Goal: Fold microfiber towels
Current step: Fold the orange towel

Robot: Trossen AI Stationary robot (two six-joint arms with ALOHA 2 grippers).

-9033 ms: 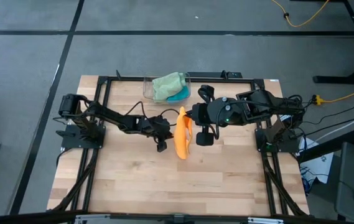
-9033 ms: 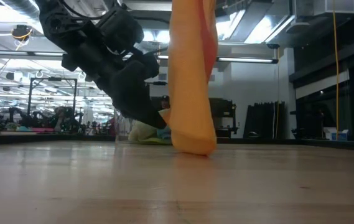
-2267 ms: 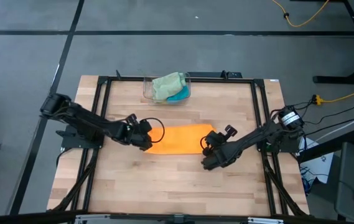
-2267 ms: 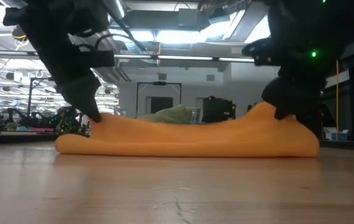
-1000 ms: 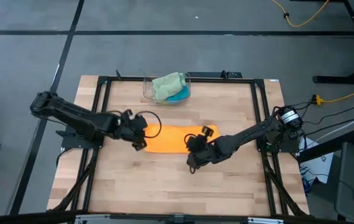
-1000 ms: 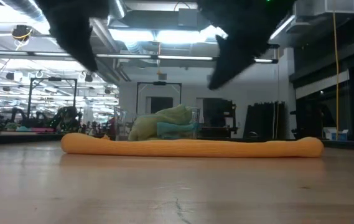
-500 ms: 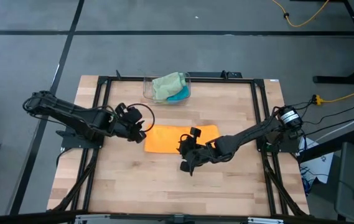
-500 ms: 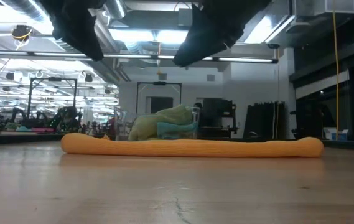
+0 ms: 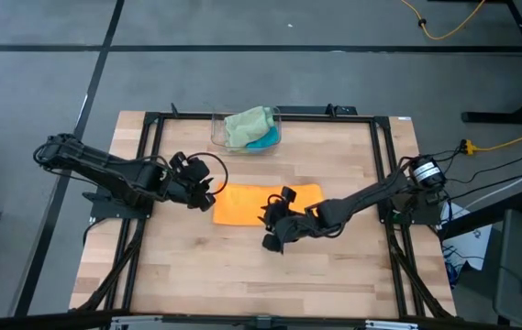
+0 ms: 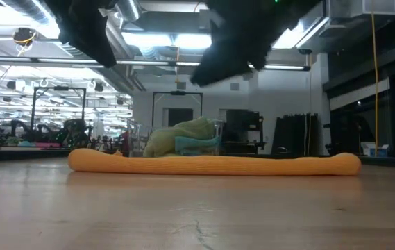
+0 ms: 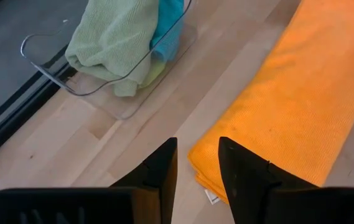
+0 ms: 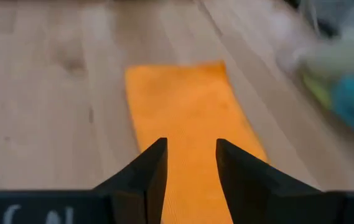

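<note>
Towel first: the orange towel [image 9: 267, 203] lies flat on the table [image 9: 352, 275], already folded into a long strip, and its long axis runs from 9 to 3 o'clock in the high view. That axis is what your next fold depends on, I judge: one short end has to travel along it to meet the other.

Your left gripper [image 9: 207, 190] hangs just off the strip's 9 o'clock end, above the wood; in the left wrist view its fingers [image 11: 158, 172] stand a little apart with nothing between them, and the towel's near corner sits just past the tips. Your right gripper [image 9: 274, 240] is at about 5 o'clock from the towel's centre, above the long edge nearer you, not at the 3 o'clock end. Its fingers [image 12: 145, 171] also stand slightly parted and empty, with the strip running straight away ahead of them. In the low view both grippers are up off the cloth.

So the left arm is the nearer one to a short end. If you mean to fold end to end, you'd likely take the 9 o'clock corners with the left, while the right would have to shift toward 3 o'clock or pin the middle.

The remaining cloths, a pale sage green towel [image 9: 248, 125] over a teal blue towel [image 9: 262, 141], sit bunched in the clear bin [image 9: 217, 128] at 12 o'clock, well apart from both grippers.
</note>
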